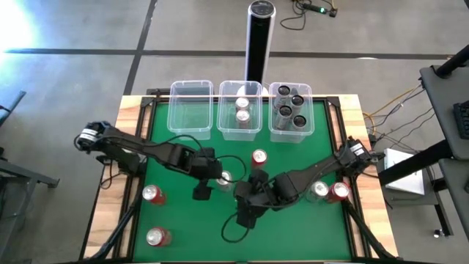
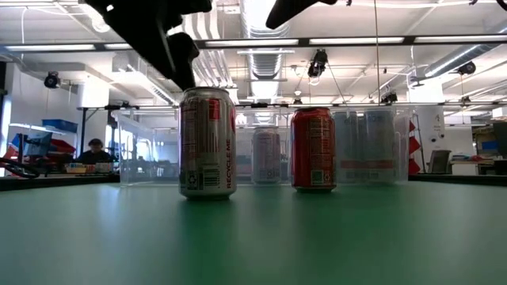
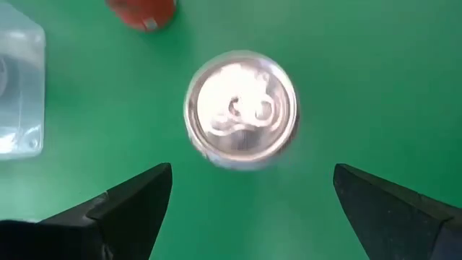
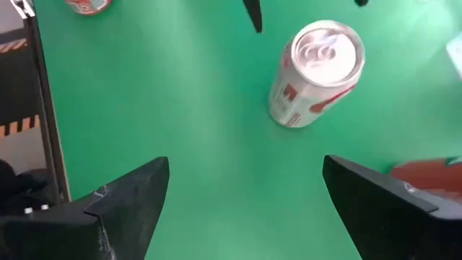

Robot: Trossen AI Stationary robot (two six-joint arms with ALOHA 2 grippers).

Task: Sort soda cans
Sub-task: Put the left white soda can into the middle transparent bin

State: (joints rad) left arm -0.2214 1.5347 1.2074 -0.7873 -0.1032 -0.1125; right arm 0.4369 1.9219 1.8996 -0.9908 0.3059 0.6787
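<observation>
While the silver can stands upright mid-table, the left gripper hangs straight above it, fingers spread wide; the right gripper, also wide, waits beside.

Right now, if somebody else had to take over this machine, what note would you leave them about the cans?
Left gripper: open, above the upright silver soda can with red print at mid-table, not gripping it.
Right gripper: open, empty, close by.
Done: two silver cans sit in the middle clear plastic tub, dark grey cans in the right tub. The left tub holds none.
Left: six loose cans on the green table, namely four red cans, the targeted silver one, and another silver can.
</observation>
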